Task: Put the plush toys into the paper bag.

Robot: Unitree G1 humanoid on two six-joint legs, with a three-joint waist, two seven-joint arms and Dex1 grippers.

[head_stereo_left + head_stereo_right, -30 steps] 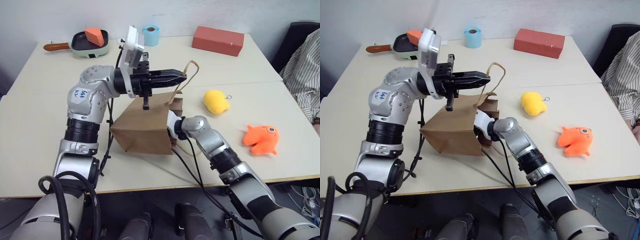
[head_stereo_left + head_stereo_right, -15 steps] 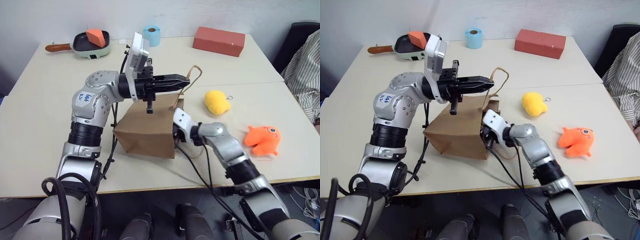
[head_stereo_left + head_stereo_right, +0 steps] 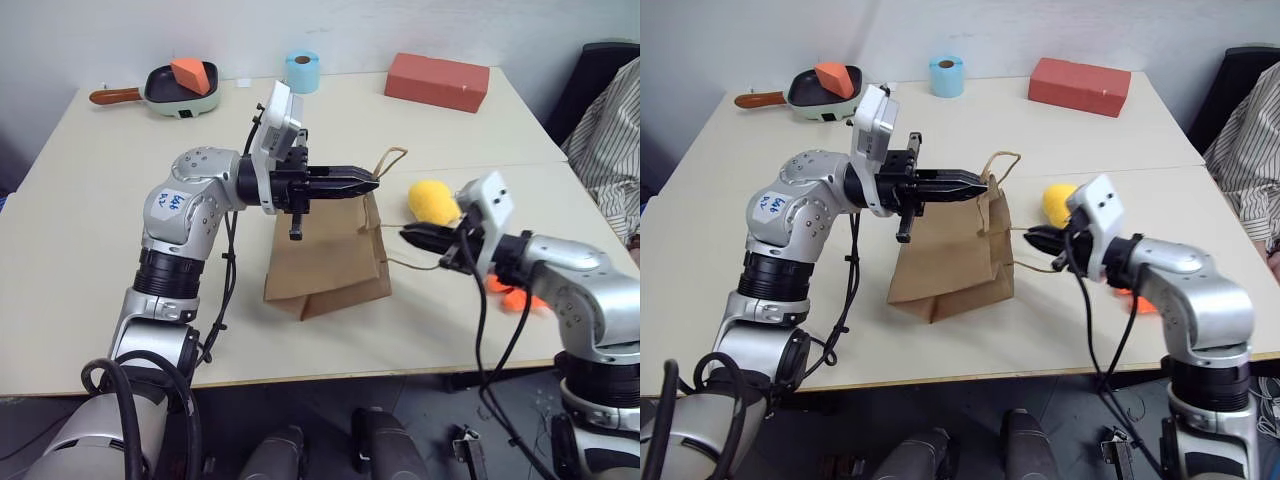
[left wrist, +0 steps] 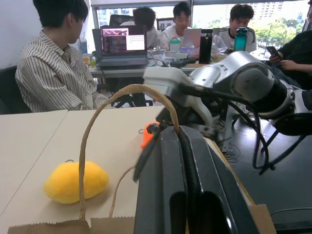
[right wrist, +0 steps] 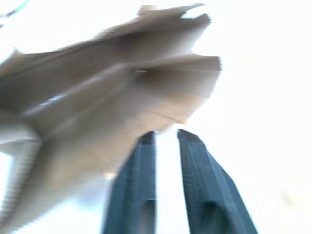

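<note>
The brown paper bag (image 3: 325,250) hangs tilted from my left gripper (image 3: 368,182), its bottom resting on the table. That gripper is shut on one twine handle, which loops up from the bag's top edge. To the right, my right gripper (image 3: 410,236) hovers apart from the bag, level with its upper side and pointing at it. It is open by a narrow gap with nothing between its fingers (image 5: 192,161). A second twine handle (image 3: 403,264) trails from the bag below it. The yellow plush toy (image 3: 432,200) lies just behind the right gripper. My right arm mostly hides the orange plush toy (image 3: 508,295).
At the back of the table (image 3: 90,220) lie a red-brown brick (image 3: 437,80), a blue tape roll (image 3: 301,70) and a pan (image 3: 170,92) holding an orange wedge. A person in a striped shirt (image 3: 612,140) sits at the right edge.
My right arm has pulled away from the bag's side, swung right and up, and its fingers have parted. The bag has tipped from lying on its side to hanging more upright.
</note>
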